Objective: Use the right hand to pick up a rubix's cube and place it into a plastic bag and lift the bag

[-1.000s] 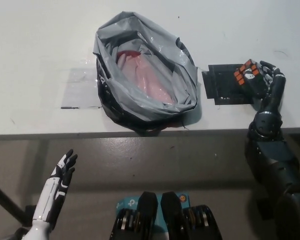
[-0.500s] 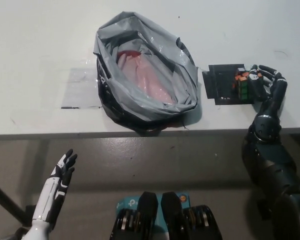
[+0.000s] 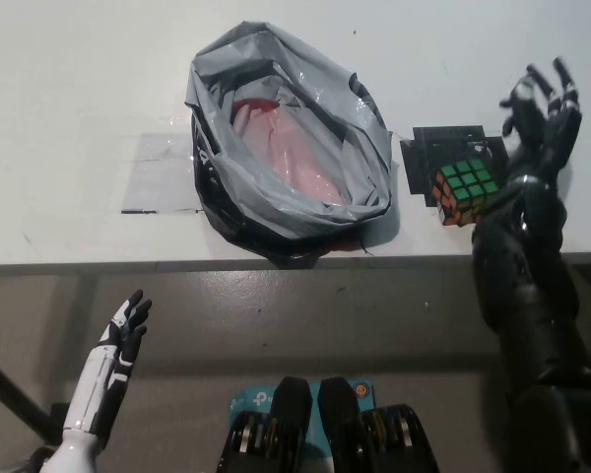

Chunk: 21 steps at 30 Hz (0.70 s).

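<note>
The Rubik's cube (image 3: 466, 192), green face up and orange side toward me, shows tilted over the near part of a black mat (image 3: 421, 161), right of the bag. My black right hand (image 3: 542, 103) is above and behind it, fingers spread wide and off the cube; the cube sits beside the wrist. The cube rests on the mat. The grey plastic bag (image 3: 288, 148) lies open-mouthed on the white table (image 3: 79, 79), pink lining showing inside. My white left hand (image 3: 118, 347) rests open at lower left, below the table edge.
A clear tape patch (image 3: 158, 172) lies on the table left of the bag. The table's front edge (image 3: 177, 264) runs across the middle of the picture, close under the bag and the cube.
The right hand has opened and risen away from the cube. The cube, held in its fingers a second ago, now shows lower and nearer the table edge, green face up.
</note>
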Tool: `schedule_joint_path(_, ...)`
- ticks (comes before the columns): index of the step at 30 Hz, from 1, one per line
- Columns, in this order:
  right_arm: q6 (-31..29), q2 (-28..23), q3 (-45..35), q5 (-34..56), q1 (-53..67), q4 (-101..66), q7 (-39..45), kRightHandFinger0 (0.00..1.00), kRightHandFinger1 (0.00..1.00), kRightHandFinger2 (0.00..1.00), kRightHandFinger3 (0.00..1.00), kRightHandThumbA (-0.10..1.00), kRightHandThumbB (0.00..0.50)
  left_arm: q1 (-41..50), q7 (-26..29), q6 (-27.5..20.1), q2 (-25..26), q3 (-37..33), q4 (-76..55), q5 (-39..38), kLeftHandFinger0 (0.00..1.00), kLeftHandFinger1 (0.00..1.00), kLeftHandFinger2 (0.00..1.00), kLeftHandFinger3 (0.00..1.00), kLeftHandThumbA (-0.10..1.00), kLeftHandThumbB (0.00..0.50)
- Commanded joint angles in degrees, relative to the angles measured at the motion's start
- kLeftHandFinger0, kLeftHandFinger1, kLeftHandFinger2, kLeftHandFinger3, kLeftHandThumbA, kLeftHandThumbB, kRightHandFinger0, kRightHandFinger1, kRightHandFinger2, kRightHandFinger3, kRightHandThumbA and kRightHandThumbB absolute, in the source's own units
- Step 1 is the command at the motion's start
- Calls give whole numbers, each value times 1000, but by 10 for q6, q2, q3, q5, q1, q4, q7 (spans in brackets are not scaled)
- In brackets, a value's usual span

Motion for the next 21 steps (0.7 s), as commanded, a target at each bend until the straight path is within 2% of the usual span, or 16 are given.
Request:
schedule_joint_path(1,96,10,-29,111,-50,-87,44,0,234,716,949,-100,77,-10,1,-4,6,5,-9,-5,1000,1000,1000,1000,1000,254)
schedule_joint_path(4,126,16,-35,128,-51,-117,32,0,237,721,940,-100,76,-10,1,-6,5,5,-9,-6,1000,1000,1000,1000,1000,251)
schedule_joint_path(7,135,19,-36,137,-52,-136,31,0,239,716,994,-100,82,-13,0,-5,6,5,-9,-6,1000,1000,1000,1000,1000,251)
schedule_joint_path(9,126,18,-23,119,-48,-143,30,0,235,700,935,-100,77,-14,0,-4,7,5,-9,-4,1000,1000,1000,1000,1000,254)
schedule_joint_path(12,98,13,11,68,-36,-155,26,0,273,718,941,-100,82,-16,0,-6,7,4,-7,-2,1000,1000,1000,1000,1000,256)
schedule_joint_path(13,82,6,43,20,-22,-169,23,0,295,728,918,-100,92,-16,-1,-7,8,3,-6,-3,1000,1000,1000,1000,1000,255)
schedule_joint_path(14,79,4,51,10,-19,-172,23,0,263,646,715,-100,186,-16,-2,-7,8,4,-7,-4,1000,1000,1000,1000,1000,255)
schedule_joint_path(15,83,-25,134,-126,15,-222,9,187,440,783,812,79,120,-18,-3,-5,10,5,-8,-5,1000,1000,1000,1000,1000,255)
schedule_joint_path(16,85,-34,158,-163,24,-236,5,187,440,783,812,79,120,-19,-3,-4,10,5,-8,-5,1000,1000,1000,1000,1000,255)
schedule_joint_path(17,112,-54,210,-231,57,-296,19,855,1000,1000,1000,360,269,-19,-3,-2,11,6,-11,-6,1000,1000,1000,1000,1000,248)
schedule_joint_path(18,122,-63,228,-252,68,-317,27,855,1000,1000,1000,360,269,-19,-4,-1,12,6,-13,-6,1000,1000,1000,1000,1000,248)
schedule_joint_path(19,132,-76,252,-283,82,-338,38,1000,1000,1000,1000,483,317,-21,-3,-1,12,6,-13,-5,1000,1000,1000,1000,1000,248)
schedule_joint_path(20,140,-92,274,-309,96,-358,53,1000,1000,1000,1000,608,362,-22,-3,-1,13,5,-12,-4,1000,1000,1000,1000,1000,249)
schedule_joint_path(21,153,-118,310,-355,123,-395,78,1000,1000,1000,1000,778,439,-24,-4,-1,13,4,-10,-3,1000,1000,1000,1000,1000,253)
